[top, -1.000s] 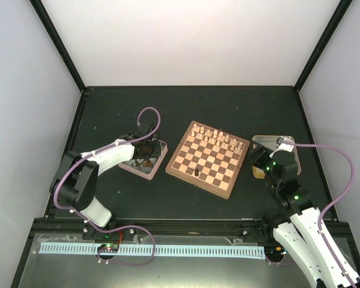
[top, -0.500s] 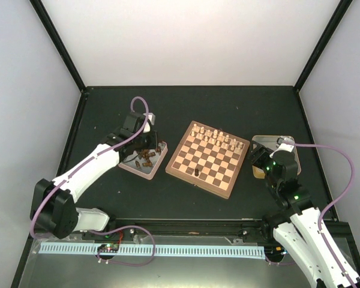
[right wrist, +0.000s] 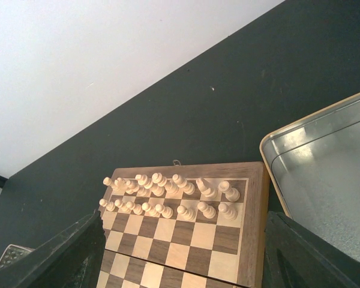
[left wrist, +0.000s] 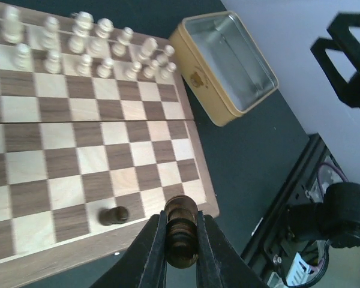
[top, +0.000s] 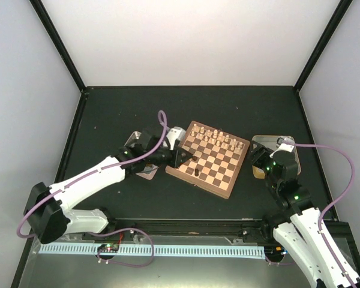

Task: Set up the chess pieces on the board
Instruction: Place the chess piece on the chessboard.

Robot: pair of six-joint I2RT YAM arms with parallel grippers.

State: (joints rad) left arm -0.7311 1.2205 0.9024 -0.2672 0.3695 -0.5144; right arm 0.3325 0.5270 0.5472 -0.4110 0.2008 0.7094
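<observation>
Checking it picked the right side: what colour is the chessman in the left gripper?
The chessman is dark brown wood; the left wrist view shows it best.

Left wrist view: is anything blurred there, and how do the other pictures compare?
Left wrist view: the dark chess piece pinched in the left gripper sits nearest the lens and looks crisp, while the board is blurred by motion. Right wrist view: the metal tray shows a pale sheen. Top view: even light, faint shadows.
</observation>
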